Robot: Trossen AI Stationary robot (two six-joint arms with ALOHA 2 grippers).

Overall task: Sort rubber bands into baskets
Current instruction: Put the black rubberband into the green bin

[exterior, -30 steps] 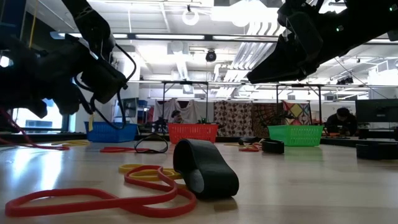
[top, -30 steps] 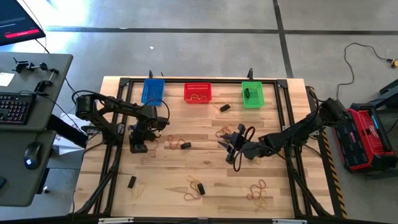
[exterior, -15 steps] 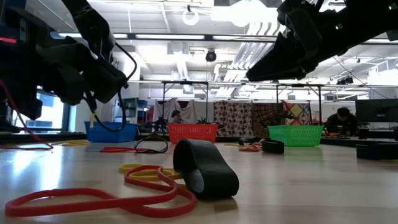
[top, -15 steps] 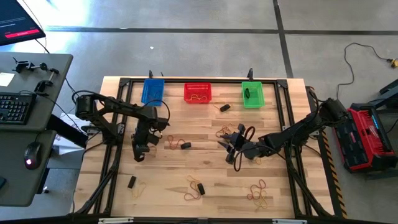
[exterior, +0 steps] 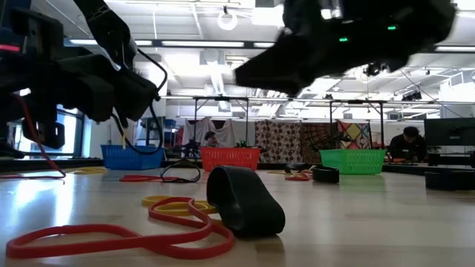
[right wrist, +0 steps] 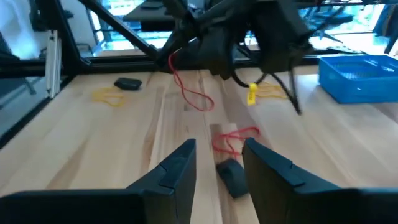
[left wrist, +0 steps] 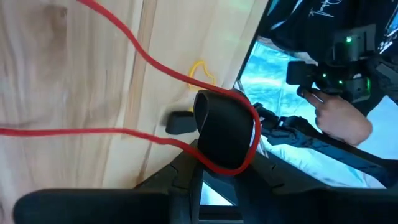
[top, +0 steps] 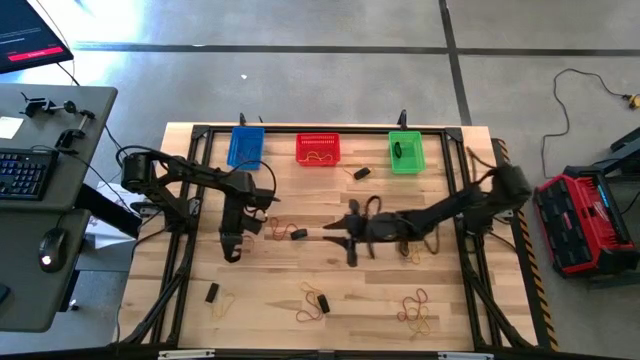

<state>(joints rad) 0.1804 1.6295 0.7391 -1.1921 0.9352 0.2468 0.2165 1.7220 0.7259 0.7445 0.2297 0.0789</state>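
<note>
**Left arm lifts a red band while the right closes in on a dark one**

High view: the left gripper [top: 232, 250] hangs at nine o'clock of table centre; the right gripper [top: 340, 238] reaches toward a short thick dark rubber band [top: 299, 234] at centre. The blue mesh basket [top: 245, 147], red mesh basket [top: 318, 150] and green mesh basket [top: 406, 152] line twelve o'clock.

Left wrist view: jaws nearly closed, a thin red rubber loop [left wrist: 231, 167] around the wide black band they hold; it could slip off.

Right wrist view: jaws apart, empty, above and short of the dark band; tangled red loops [right wrist: 233, 139] beyond might snag.

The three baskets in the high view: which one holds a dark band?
The green basket, at the right end of the row, holds a short dark band. The red basket shows thin tan loops, and the blue basket shows nothing dark.
</note>
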